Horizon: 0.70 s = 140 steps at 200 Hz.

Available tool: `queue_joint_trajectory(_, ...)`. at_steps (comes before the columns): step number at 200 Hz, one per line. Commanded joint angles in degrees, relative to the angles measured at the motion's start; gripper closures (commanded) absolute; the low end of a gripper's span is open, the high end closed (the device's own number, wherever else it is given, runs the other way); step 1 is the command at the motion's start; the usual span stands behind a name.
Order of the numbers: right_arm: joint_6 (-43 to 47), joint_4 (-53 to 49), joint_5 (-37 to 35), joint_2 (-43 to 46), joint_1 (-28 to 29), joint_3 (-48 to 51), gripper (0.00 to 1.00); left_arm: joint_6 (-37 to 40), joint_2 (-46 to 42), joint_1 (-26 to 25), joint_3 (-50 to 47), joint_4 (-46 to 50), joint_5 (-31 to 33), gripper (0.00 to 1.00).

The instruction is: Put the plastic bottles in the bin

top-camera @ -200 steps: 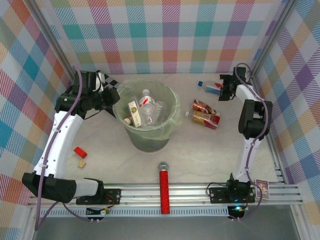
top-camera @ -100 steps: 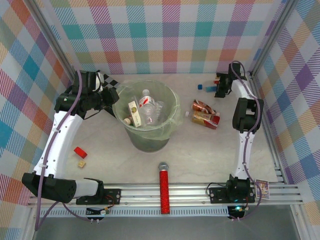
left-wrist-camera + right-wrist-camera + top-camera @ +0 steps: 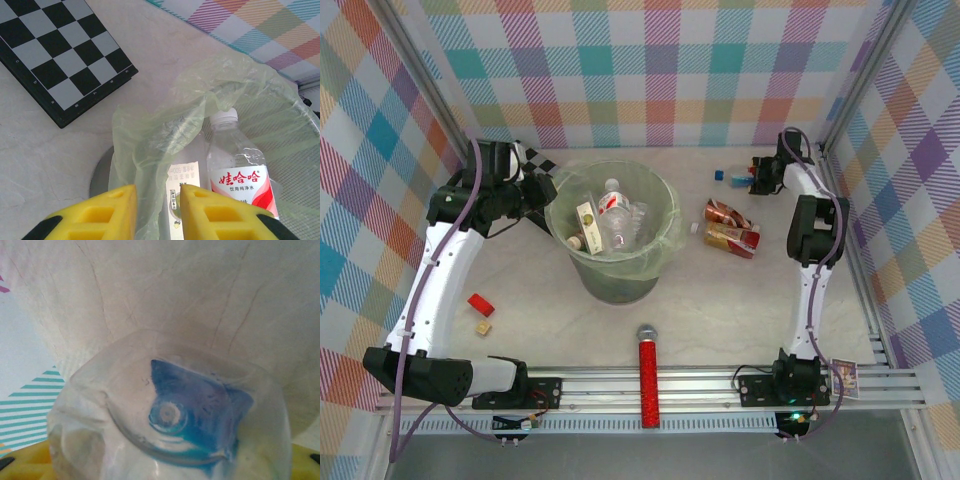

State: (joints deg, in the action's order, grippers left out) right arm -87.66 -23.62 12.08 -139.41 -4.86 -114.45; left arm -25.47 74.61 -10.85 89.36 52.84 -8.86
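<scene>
Right pincer [image 3: 763, 176] straddling clear plastic bottle [image 3: 170, 405], can't tell if clenched | I'm working the pickup | next: needing firm hold, then carrying to bin [image 3: 620, 280]

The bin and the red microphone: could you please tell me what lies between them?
Nothing; the top external view shows bare table between the bin and the microphone.
</scene>
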Motion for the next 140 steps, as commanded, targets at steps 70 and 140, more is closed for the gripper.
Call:
queue_joint_trajectory(70, 7.15, 4.92, 0.99, 23.32, -1.99, 19.1, 0.53, 0.79, -1.35, -0.66, -0.28, 1.13, -0.57, 0.71)
queue_joint_trajectory(140, 30.41, -3.02, 3.23, 41.97, 3.8, 16.79, 0.63, 1.34, -0.28, -0.84, -3.03, -0.61, -2.91, 0.71)
